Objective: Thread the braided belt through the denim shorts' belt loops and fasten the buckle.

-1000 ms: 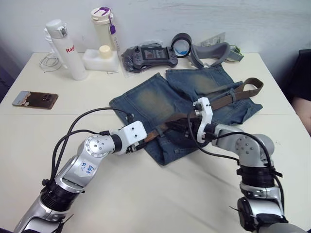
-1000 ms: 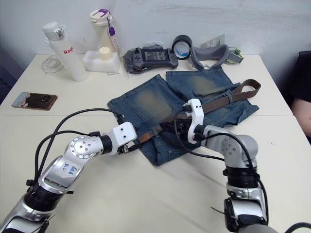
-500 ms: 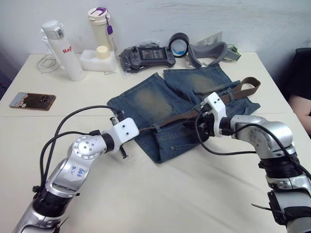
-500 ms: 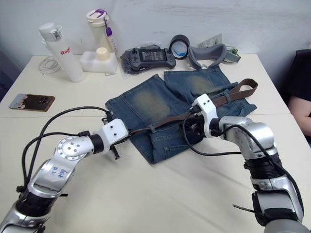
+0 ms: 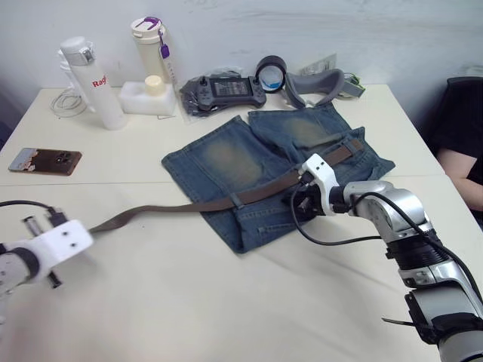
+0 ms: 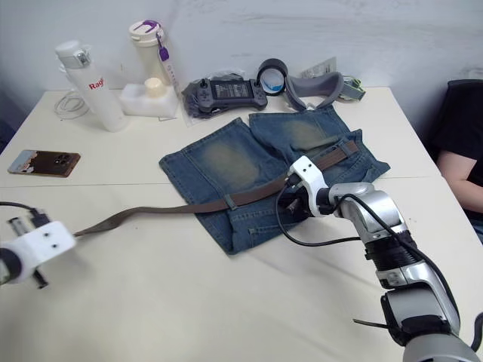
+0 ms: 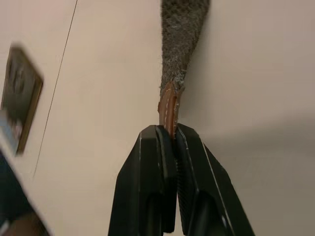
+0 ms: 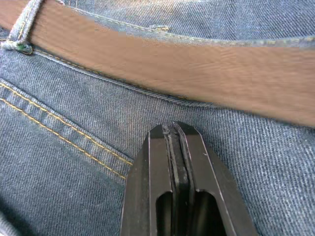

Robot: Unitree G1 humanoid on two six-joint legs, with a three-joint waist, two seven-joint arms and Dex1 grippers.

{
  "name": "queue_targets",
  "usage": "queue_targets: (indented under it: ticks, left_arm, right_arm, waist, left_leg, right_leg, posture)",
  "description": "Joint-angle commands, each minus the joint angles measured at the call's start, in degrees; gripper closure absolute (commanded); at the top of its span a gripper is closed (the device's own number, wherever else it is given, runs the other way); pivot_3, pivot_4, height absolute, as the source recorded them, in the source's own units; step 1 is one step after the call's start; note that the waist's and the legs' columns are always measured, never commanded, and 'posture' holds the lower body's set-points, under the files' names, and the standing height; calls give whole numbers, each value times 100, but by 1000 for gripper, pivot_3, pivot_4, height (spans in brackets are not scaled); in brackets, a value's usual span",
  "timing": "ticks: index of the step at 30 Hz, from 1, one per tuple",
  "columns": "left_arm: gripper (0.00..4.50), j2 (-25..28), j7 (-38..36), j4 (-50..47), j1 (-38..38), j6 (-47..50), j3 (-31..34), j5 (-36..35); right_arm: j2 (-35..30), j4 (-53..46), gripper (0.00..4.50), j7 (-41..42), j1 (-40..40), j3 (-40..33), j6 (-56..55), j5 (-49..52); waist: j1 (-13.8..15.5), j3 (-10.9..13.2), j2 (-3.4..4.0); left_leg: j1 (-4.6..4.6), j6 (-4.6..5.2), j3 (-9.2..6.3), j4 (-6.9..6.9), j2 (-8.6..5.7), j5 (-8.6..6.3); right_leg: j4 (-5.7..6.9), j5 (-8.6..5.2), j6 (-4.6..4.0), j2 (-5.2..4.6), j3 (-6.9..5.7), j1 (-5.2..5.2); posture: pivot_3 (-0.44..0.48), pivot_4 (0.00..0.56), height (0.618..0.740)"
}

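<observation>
While the braided belt [image 5: 226, 202] runs across the denim shorts' [image 5: 249, 162] waistband and out over the desk [image 5: 226, 302] toward the left arm, its tan tip is pinched in the left end effector [image 7: 169, 135], fingers pressed together on it. On the shorts, the strap passes under at least one belt loop [image 5: 237, 200] near the waistband's middle; the far end lies at the shorts' corner nearest the grey padded band [image 5: 313, 79]. I can't make out the buckle there.

Right end effector [image 8: 172, 130] is pressed together with its tip on the denim just beside the strap, seemingly pinning the shorts rather than gripping the belt.

Risks, as I judge them:
- Tip grip is shallow, only the leather end is between the fingers; a pull against loop friction could strip it out.
- If the pin on the denim is weak, the shorts could drag along with the belt and bunch up.
- Overpulling could haul the buckle end against a loop and jam it, or leave too little tail to fasten.

View differences: left wrist view shows the pinch on the tip and the braid's start; head views don't resolve that. Right wrist view shows the tip sits off the strap, on denim beside a pocket seam's stitching. Head views give the whole belt path, plus the phone [image 5: 44, 160] and bottles [image 5: 94, 83] beyond the shorts.
</observation>
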Motion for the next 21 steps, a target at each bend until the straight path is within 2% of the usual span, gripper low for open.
queue_targets:
  ticks: [1,9,11,12,13,14,15,18,20,21]
  left_arm:
    - [4500,-74,-129,-71,102,266,348,112]
    - [4500,-691,-323,-809,-949,787,-311,-862]
    - [3654,-989,-466,-1048,-1374,1288,-232,-1534]
    - [3403,-1022,-583,-1130,-1479,1440,-212,-1762]
    - [2858,-1025,-662,-1185,-1541,1544,-204,-1898]
    - [2603,-995,-750,-1237,-1671,1550,-208,-2076]
    - [2149,-989,-816,-1300,-1887,1624,-205,-2333]
    - [964,-947,-1104,-1473,-2607,1891,-356,-3213]
    - [14,-899,-1218,-1505,-2991,2101,-530,-3650]
    - [0,-879,-1277,-1517,-3197,2206,-647,-3884]
  right_arm:
    - [153,130,4427,130,-11,164,12,-136]
    - [132,37,4427,291,-42,-28,38,-186]
    - [125,-79,4500,356,-38,-286,212,26]
    - [81,-152,4178,427,-40,-373,281,107]
    - [47,-203,3816,475,-42,-425,328,154]
    - [-24,-267,3632,560,-57,-494,418,232]
    - [-115,-327,3046,651,-76,-574,462,296]
    - [-515,-514,1809,973,-155,-836,621,531]
    - [-781,-660,670,1152,-180,-942,698,640]
    - [-943,-752,360,1261,-170,-980,728,694]
  waist:
    - [-15,1,2]
    - [-11,2,6]
    - [-10,3,8]
    - [-3,5,10]
    - [-2,5,10]
    - [0,7,14]
    - [3,8,15]
    - [42,12,20]
    - [98,15,26]
    - [127,17,28]
  left_leg:
    - [0,-3,0,-1,1,-2]
    - [0,-20,3,3,15,-13]
    - [0,-21,6,3,16,-12]
    - [-1,-26,6,3,16,-9]
    - [-2,-37,6,4,16,-3]
    - [-5,-40,5,4,18,-1]
    - [-6,-41,6,5,17,0]
    - [-14,-41,5,12,18,0]
    - [-14,-38,5,21,13,0]
    - [-14,-37,5,23,13,-1]
  right_leg:
    - [1,-1,-3,0,-2,-2]
    - [6,-2,-5,1,-27,-4]
    - [8,-2,-5,2,-29,-7]
    - [13,-2,-5,2,-31,-5]
    - [14,-2,-5,2,-34,-6]
    - [16,-2,-5,4,-36,-6]
    - [18,-2,-5,5,-36,-5]
    - [13,-2,-5,6,-38,-4]
    - [10,-1,-4,3,-37,4]
    - [8,-1,-4,3,-37,6]
  posture:
    - [0,150,731]
    - [0,150,731]
    - [0,150,731]
    - [0,150,731]
    - [0,150,731]
    - [0,150,731]
    - [0,150,731]
    - [0,150,731]
    - [0,150,731]
    - [0,150,731]
